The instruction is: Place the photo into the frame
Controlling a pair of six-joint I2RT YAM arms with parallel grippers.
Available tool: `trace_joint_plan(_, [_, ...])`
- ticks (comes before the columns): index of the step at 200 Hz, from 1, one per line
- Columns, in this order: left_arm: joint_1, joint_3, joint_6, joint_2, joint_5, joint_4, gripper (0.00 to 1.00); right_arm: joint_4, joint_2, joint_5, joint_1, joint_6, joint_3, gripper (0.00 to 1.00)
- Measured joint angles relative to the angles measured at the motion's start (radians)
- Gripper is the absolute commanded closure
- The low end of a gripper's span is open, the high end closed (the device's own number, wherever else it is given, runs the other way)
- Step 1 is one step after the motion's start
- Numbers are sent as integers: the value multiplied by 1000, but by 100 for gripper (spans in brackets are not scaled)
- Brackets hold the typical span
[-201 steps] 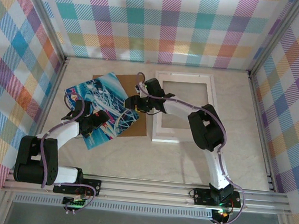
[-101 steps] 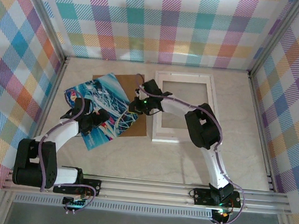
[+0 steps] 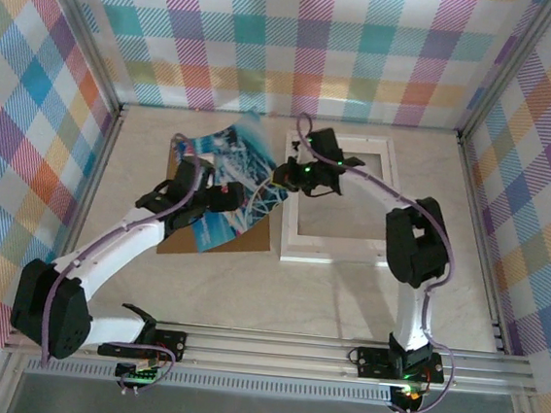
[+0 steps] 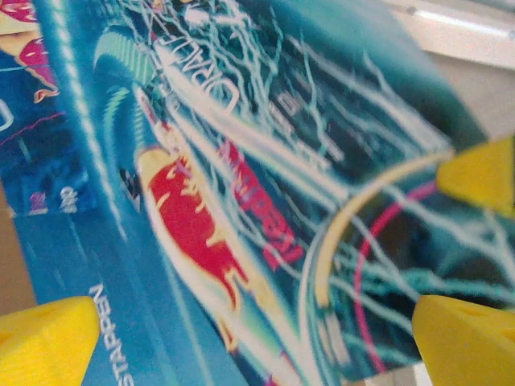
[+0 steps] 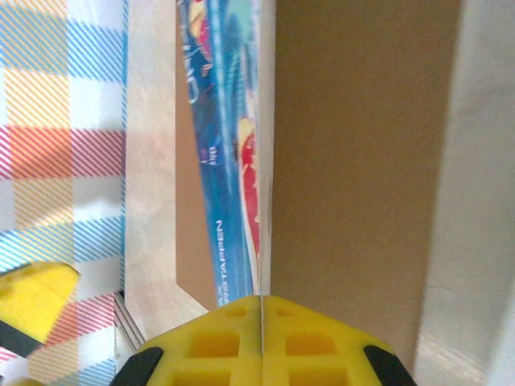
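Observation:
The photo (image 3: 228,175), blue and teal with white streaks and red patches, hangs tilted above the brown backing board (image 3: 216,240). Its right corner reaches the left border of the white frame (image 3: 330,252). My right gripper (image 3: 280,176) is shut on that corner; in the right wrist view the photo (image 5: 233,161) runs edge-on out of the shut yellow pads of the gripper (image 5: 261,310). My left gripper (image 3: 214,201) hovers over the photo's near part. In the left wrist view the photo (image 4: 241,201) spreads beyond the gripper (image 4: 257,338), whose yellow fingertips (image 4: 48,342) stand wide apart.
The backing board (image 5: 362,161) lies flat on the pale table (image 3: 345,291), left of the frame. Checked walls close in the table at the back and both sides. A metal rail (image 3: 272,348) runs along the near edge.
The right gripper has carried the photo up and to the right, up to the frame, uncovering the backing board. The left arm has stretched out after it.

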Motion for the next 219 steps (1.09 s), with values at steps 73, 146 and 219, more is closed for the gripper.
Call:
trace_joint_plan(73, [-271,97,303,233,-99,36,0,-23,-30,11,-46,0,-74,97])
trace_joint_plan(146, [-348,160,425,346,-255,40,0,-29,-30,10,-49,0,-75,96])
trace_joint_plan(219, [-348,214,485,438,-394,29,9,-30,-40,11,-50,1,-99,94])
